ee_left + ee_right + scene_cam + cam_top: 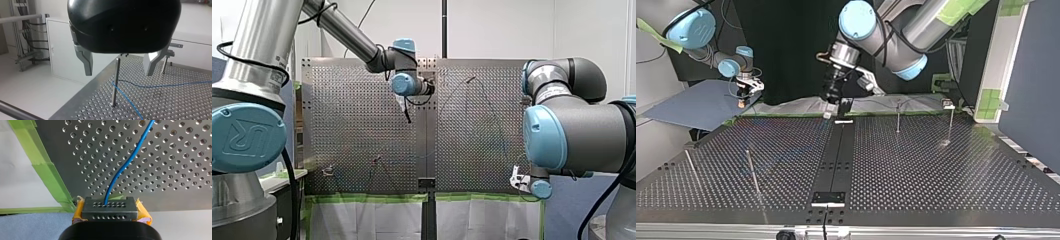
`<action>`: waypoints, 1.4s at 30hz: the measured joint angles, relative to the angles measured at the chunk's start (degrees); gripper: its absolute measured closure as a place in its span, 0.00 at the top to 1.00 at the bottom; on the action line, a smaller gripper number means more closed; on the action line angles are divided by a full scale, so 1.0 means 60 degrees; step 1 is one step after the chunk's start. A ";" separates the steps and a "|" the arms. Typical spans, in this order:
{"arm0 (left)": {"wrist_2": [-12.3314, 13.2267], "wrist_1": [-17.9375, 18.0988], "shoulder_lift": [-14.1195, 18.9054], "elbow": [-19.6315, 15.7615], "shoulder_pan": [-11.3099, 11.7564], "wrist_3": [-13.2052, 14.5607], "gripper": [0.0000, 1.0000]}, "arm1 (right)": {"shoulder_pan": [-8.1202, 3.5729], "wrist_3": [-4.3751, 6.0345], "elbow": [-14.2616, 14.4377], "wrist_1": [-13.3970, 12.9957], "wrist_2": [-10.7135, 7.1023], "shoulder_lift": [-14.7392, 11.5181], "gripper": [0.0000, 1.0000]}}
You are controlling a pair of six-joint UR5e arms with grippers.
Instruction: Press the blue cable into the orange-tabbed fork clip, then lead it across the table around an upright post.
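Right gripper (109, 207) clamps blue cable (126, 165) (yellow pads (143, 213)) | left gripper (118, 73) outstretched, splayed before post (115, 90)

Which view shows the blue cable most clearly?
The right wrist view: the blue cable runs thick and plain from my right tool over the table. The left wrist view shows it thin, by an upright post. The front and top views show only faint traces.
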 joint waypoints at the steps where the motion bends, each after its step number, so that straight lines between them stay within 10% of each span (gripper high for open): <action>1: -0.0007 0.0075 0.0000 -0.0070 0.0001 0.0021 1.00 | 0.0002 0.0000 0.0001 -0.0002 0.0002 0.0000 0.00; 42: 0.0571 0.3564 -0.0280 -0.3567 0.1221 0.0131 1.00 | 0.0057 -0.0029 -0.0035 -0.0001 -0.0004 -0.0003 0.00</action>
